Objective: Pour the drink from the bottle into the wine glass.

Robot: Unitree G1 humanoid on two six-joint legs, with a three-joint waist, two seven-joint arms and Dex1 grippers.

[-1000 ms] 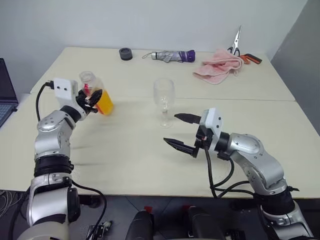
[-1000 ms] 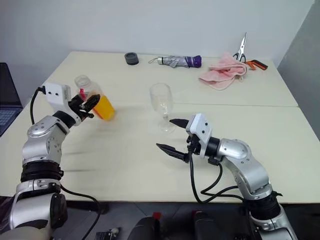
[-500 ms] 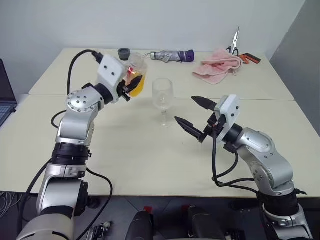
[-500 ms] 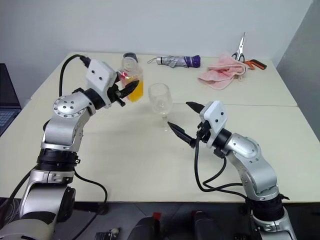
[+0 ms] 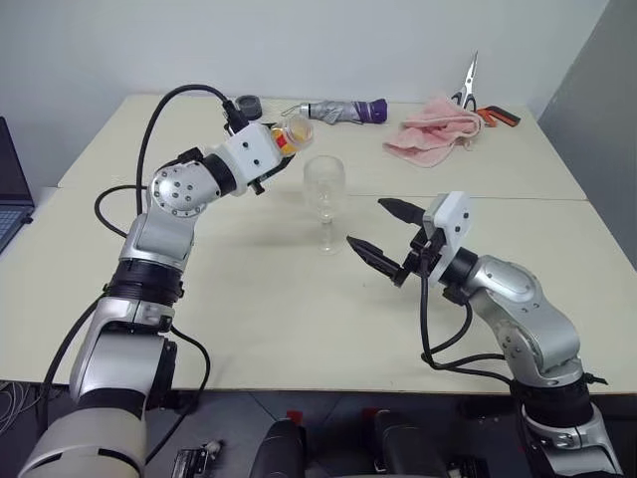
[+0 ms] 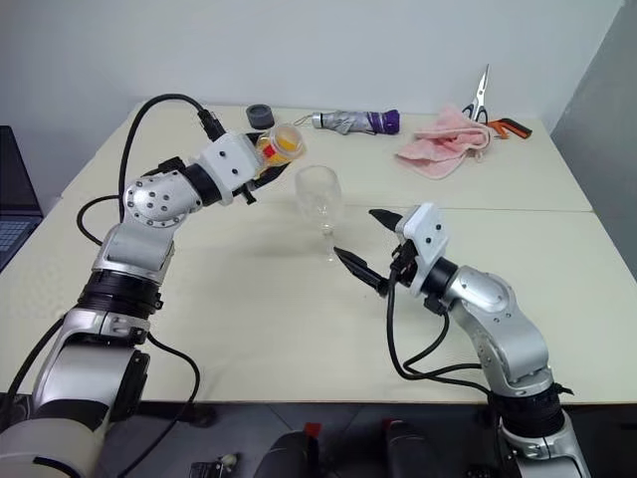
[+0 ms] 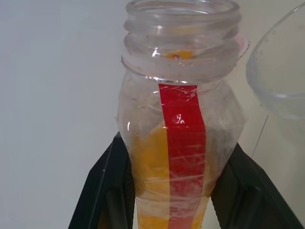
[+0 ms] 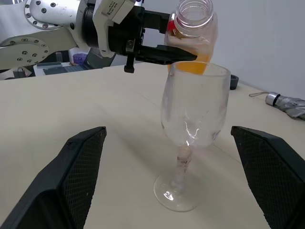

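Left fingers (image 7: pixel 109 191) clamp bottle (image 7: pixel 181 133), plain red stripe label, no legible text; right fingers (image 8: pixel 78 162) spread wide.

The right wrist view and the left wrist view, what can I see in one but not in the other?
The right wrist view has the glass's stem and foot standing on the table, plus the left gripper from the side, its jaws shut on the bottle, and an umbrella's end. The left wrist view has the bottle's red stripe close up and its open, capless mouth. Both have the bottle, the orange drink inside it, and the glass's rim.
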